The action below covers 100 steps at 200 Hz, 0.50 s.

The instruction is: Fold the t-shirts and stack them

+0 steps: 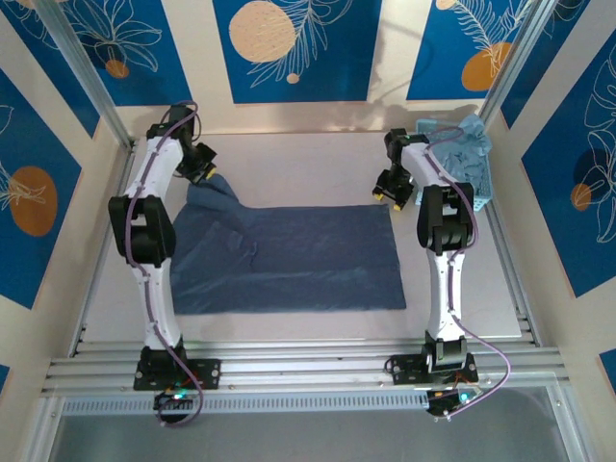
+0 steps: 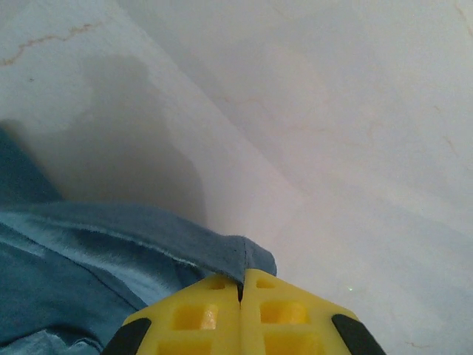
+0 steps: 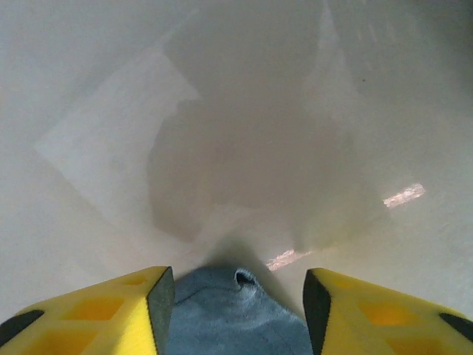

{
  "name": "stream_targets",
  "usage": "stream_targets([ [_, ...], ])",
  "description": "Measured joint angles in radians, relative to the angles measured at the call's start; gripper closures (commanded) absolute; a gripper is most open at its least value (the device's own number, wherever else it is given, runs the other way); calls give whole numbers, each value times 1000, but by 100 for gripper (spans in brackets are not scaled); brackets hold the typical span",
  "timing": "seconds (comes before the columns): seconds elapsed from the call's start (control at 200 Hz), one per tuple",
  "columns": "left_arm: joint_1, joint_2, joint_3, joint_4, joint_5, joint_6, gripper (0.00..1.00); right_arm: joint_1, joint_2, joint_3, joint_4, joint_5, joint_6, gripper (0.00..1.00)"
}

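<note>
Dark t-shirt (image 1: 289, 260) lies spread flat mid-way across the table (image 1: 308, 159), far-left corner raised. Left gripper (image 2: 240, 285) is pinched tight on that corner's hem. Right gripper (image 3: 238, 296) has its jaws partway apart, straddling the far-right corner and gripping nothing; paler t-shirts (image 1: 467, 140) sit heaped in basket (image 1: 484, 190), far-right table corner.

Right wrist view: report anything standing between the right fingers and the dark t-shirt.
Nothing visible does. The dark t-shirt has its corner directly between the open right fingers, with bare table beyond.

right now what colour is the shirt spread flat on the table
Dark slate blue, plain with no pattern: the t-shirt shows best in the top external view.
</note>
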State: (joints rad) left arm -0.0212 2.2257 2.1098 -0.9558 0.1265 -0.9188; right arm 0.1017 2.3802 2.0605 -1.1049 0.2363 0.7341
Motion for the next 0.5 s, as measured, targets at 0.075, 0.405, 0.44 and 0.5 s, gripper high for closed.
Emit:
stream_targets([
  [0.075,5,-11,-8,6,5,0,100,0,9,0,0,0,3,62],
  [0.405,24,-15,-15,9,30,0,100,3,15,2,2,-3,2,100],
  [0.44,28,-17,-15,10,32,0,100,3,14,0,4,-3,-3,100],
  [0.5,35,-25,-16,11,33,0,100,3,11,-10,15,-3,-10,100],
])
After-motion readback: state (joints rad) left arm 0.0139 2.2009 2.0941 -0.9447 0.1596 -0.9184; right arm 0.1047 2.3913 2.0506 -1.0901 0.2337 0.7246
